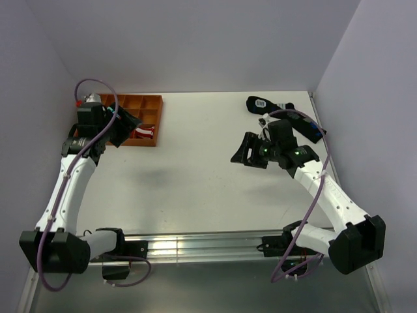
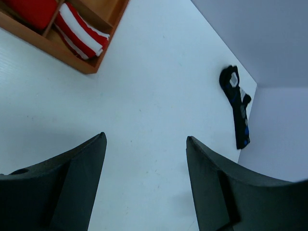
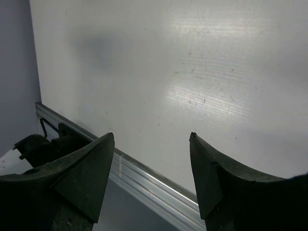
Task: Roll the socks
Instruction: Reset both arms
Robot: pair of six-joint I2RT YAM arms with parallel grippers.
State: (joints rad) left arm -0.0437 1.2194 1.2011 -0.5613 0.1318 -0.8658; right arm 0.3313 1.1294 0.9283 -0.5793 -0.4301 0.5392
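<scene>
Black-fingered left gripper (image 2: 145, 139) and right gripper (image 3: 151, 137) are seen spread wide and empty above the white table (image 1: 195, 169). Plain bright red fabric socks (image 2: 33, 9) are lodged in the orange wooden compartment tray (image 2: 91, 67) at eleven o'clock, beside a red-and-white striped bundle (image 2: 82, 33). Rolling is judged done; next, the long black socks (image 2: 236, 101) at one o'clock would likely be fetched

Top camera looks down from behind over the whole table (image 1: 195, 169); left wrist, raised, shares its black socks (image 2: 237, 103); right wrist apparently faces the near rail (image 3: 144, 179)
</scene>
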